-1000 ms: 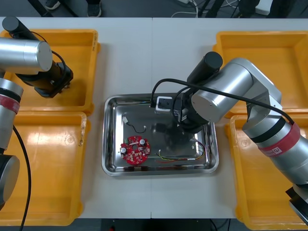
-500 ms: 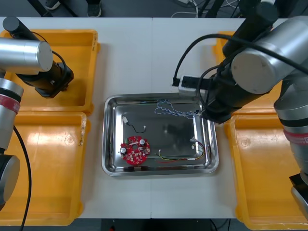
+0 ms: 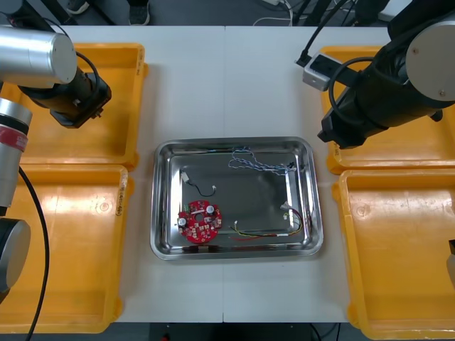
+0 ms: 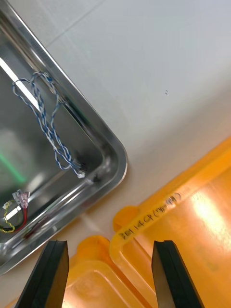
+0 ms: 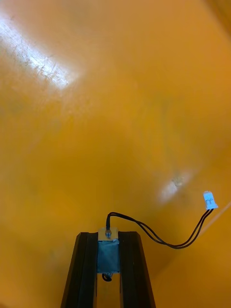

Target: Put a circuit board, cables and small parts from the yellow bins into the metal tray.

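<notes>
Inside far-left yellow bin (image 3: 121,71), my left gripper (image 5: 108,238) clenched on metal end of black cable (image 5: 159,238), grip set for carry to shiny metal tray (image 3: 158,206). My right gripper (image 4: 110,245) released, empty, above inner edge of far-right yellow bin beside tray corner, likely keeping clear.

Left arm (image 3: 32,57): brushed-silver cylinder, red band (image 3: 11,138), black wrist.
Right arm (image 3: 434,50): silver shell, black wrist, pale box (image 3: 318,69).
Wiring: black cords (image 3: 43,249) loop along both arms.
Pincers: left pincer (image 5: 108,237) and right pincer (image 4: 110,245), flat black fingers (image 4: 50,274).
</notes>
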Available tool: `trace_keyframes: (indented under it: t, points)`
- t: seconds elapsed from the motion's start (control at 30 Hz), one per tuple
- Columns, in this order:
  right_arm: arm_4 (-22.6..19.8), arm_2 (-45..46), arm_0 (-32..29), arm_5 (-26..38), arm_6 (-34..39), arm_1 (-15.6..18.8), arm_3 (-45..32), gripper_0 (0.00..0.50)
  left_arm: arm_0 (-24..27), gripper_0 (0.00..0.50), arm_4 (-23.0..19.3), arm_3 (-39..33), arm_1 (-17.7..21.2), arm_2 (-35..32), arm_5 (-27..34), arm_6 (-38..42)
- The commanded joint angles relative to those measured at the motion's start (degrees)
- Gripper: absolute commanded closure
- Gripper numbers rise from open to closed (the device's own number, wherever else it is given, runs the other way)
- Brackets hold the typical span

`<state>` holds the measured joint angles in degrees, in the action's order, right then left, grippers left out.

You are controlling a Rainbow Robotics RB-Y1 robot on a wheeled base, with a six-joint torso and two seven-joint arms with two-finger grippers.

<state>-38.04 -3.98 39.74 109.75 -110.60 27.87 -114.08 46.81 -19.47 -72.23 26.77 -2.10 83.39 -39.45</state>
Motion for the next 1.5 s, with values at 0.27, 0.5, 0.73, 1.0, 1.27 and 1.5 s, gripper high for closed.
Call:
trace_keyframes:
  t: [0.27, 0.5, 0.73, 1.0, 1.27, 1.5]
  points:
    - [-3.1, 6.4, 0.2, 0.3, 20.8, 7.2, -1.8, 0.0, 2.7, 0.5, -2.8, -14.7, 2.5, 1.0, 13.7, -1.5]
    - [-4.1, 7.7, -2.2, 0.3, 30.4, 11.5, -2.1, 0.0, 2.7, 0.5, -6.6, -21.1, 2.5, 5.6, 19.7, -0.7]
    - [-5.9, 9.7, -6.3, 0.3, 39.8, 15.4, -2.9, 0.0, 2.7, 0.5, -9.4, -25.9, 1.2, 11.3, 23.9, 0.8]
    - [-10.7, 11.7, -11.0, 0.3, 47.1, 20.1, -2.9, 0.0, 2.7, 0.5, -9.4, -28.4, -2.3, 15.9, 26.6, 2.1]
    - [-10.8, 14.3, -14.3, 0.3, 47.5, 21.6, -2.8, 0.0, 2.6, 0.5, -4.8, -28.6, -7.9, 20.6, 26.6, 3.2]
    - [-12.2, 15.1, -17.2, 0.1, 46.3, 24.1, -2.8, 0.0, 2.6, 0.5, -1.5, -27.5, -12.0, 24.0, 25.2, 4.8]
